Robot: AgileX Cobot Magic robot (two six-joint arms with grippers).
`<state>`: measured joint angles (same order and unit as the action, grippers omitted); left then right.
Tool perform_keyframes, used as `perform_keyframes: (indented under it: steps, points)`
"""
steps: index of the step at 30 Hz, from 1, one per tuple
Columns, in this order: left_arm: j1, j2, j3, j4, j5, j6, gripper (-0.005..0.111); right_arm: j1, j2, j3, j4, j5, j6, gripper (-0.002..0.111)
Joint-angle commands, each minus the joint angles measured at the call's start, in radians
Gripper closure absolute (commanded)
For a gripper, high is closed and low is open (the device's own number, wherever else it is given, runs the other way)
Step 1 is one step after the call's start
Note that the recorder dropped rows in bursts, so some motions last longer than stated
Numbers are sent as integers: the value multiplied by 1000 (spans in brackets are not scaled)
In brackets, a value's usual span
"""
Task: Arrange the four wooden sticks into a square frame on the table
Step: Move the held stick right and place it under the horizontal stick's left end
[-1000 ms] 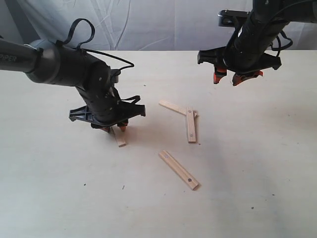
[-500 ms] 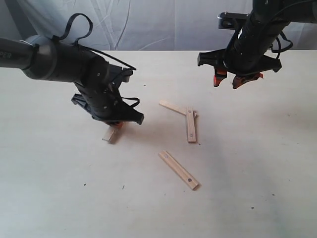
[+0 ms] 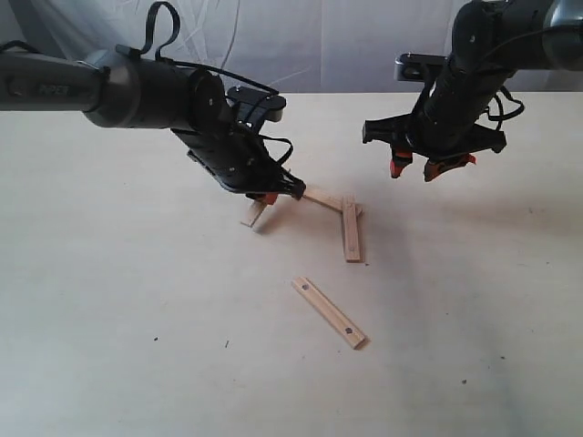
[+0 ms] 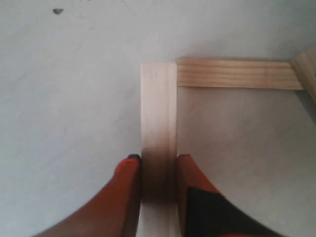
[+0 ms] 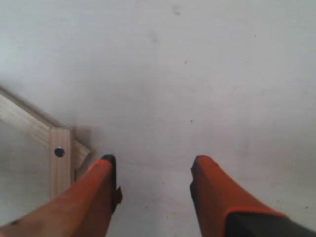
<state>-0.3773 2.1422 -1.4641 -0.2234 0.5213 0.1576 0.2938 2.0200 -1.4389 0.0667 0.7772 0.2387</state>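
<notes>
My left gripper (image 3: 265, 197) is shut on a pale wooden stick (image 3: 254, 215), whose free end is held above the table (image 3: 109, 300). In the left wrist view that stick (image 4: 158, 113) runs out from between the orange fingers (image 4: 128, 173) and its end seems to meet the end of a second stick (image 4: 237, 74) at a right angle. That second stick (image 3: 321, 197) lies overlapped by a third stick (image 3: 351, 229) at one end. A fourth stick (image 3: 328, 312) lies apart, nearer the front. My right gripper (image 3: 414, 169) hangs open and empty above the table, right of the sticks.
The right wrist view shows the overlapped corner of two sticks (image 5: 60, 150) beside one orange finger (image 5: 98, 187). A wrinkled white cloth (image 3: 301, 45) hangs behind the table. Black cables loop over the left arm (image 3: 137, 86).
The left arm has lifted its stick and carried it right and back, turning it, until its end was near the far stick. The right gripper has dropped slightly and stayed open.
</notes>
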Motion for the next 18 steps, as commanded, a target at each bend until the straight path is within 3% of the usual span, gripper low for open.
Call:
perform_keyframes:
  steps: [1,8,18]
  points:
    - [-28,40,-13,-79,-29,69,107,-18,1,-1,-13,-34,-8,61]
    - [-46,56,-13,-155,-88,168,107,-37,1,-1,-21,-32,-19,61]
    - [-44,86,-13,-180,-81,168,107,-37,1,-1,-13,-24,-26,61]
